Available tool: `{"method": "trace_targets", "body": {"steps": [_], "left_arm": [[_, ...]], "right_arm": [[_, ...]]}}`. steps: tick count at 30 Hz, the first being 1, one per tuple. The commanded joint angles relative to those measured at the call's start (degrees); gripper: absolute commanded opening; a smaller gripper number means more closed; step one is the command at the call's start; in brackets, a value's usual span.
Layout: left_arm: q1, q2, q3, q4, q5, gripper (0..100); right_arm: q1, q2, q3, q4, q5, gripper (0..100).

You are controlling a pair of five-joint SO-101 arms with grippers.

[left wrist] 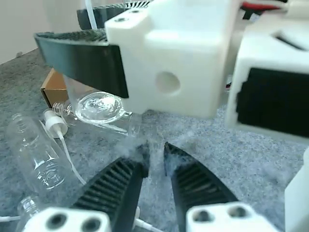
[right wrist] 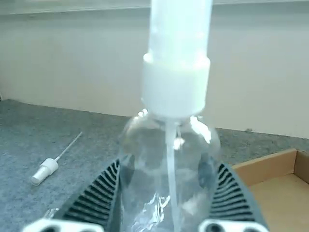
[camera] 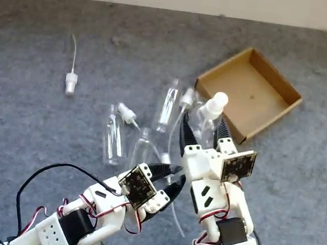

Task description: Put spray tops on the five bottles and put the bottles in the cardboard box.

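My right gripper [camera: 204, 129] [right wrist: 166, 193] is shut on a clear bottle [camera: 205, 121] [right wrist: 169, 169] that stands upright and carries a white spray top [camera: 214, 104] [right wrist: 176, 87]. It hangs just in front of the cardboard box [camera: 249, 93] [right wrist: 275, 179]. My left gripper [camera: 175, 175] [left wrist: 154, 152] sits close beside the right arm's wrist, low over the carpet. Its fingers are a narrow gap apart with nothing between the tips. The held bottle [left wrist: 101, 108] also shows past them.
Three bare bottles [camera: 112, 135] [camera: 166, 105] [camera: 143, 146] lie on the grey carpet left of the arms. Loose spray tops [camera: 127, 113] [camera: 187, 96] [camera: 165, 157] lie among them. Another spray top [camera: 70, 83] [right wrist: 46, 170] lies far to the left.
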Motion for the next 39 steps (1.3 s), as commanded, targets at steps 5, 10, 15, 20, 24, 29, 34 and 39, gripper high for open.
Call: {"method": "trace_targets", "body": {"steps": [5, 10, 15, 20, 24, 29, 34, 39], "left_arm": [[0.57, -0.40, 1.10, -0.88, 0.62, 1], [0.48, -0.40, 1.10, -5.36, 0.62, 1], [0.04, -0.31, 1.10, -5.63, 0.62, 1], [-1.71, -0.31, 1.10, -5.63, 0.35, 1], [-4.88, -0.31, 1.10, -5.63, 0.53, 1], [-5.32, -0.31, 1.10, -5.63, 0.35, 1], [-7.34, -0.22, 1.10, -5.54, 0.53, 1], [-5.05, -0.22, 1.10, -5.45, 0.62, 1]], "right_arm": [[-1.71, -0.57, -0.75, -1.80, 0.53, 12.8], [-9.98, -0.66, -1.10, -1.71, 0.53, 12.8], [-11.21, -0.66, -0.84, -1.71, 0.53, 12.8], [-11.30, -0.75, -1.63, 6.11, 0.44, 12.8], [-11.30, -0.75, -2.59, 9.27, 0.44, 12.8], [-11.30, -0.75, -3.82, 9.63, 0.44, 12.8], [-10.86, -0.75, -4.00, 9.63, 0.44, 12.8], [-6.37, -0.75, -5.32, 8.48, 0.44, 12.8]]}}
